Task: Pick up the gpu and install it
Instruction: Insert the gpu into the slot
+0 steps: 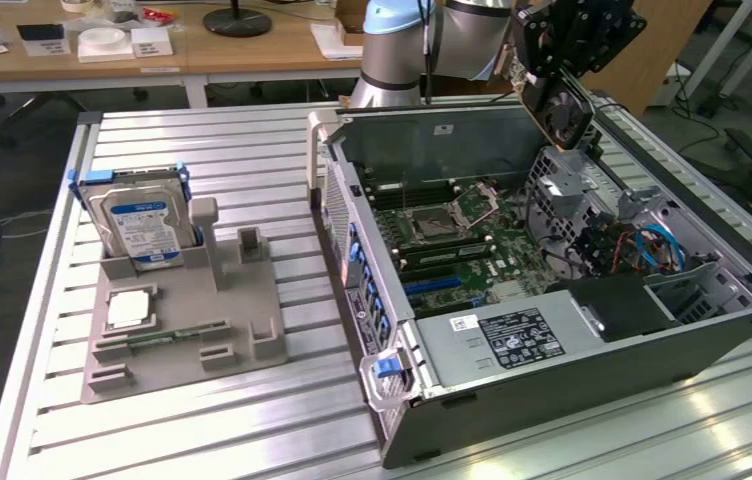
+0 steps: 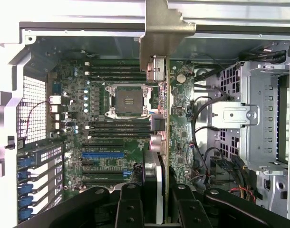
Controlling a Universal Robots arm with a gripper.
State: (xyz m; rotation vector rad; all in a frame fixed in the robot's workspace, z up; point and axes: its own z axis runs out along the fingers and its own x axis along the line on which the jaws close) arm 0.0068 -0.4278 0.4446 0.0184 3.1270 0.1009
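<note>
My fingers are closed on the graphics card, held edge-on between them. Straight beyond my fingertips lies the open computer case, its motherboard facing me.

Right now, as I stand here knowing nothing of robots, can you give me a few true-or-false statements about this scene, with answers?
1. The tool grips the gpu above the open computer case. True.
2. The gpu is plugged into the motherboard. False: it hangs in the air over it, held by the tool.
3. The hard drive stands upright in the gray holder. True.
4. The memory stick sits inside the computer case. False: it lies in the gray holder beside the case.
</note>
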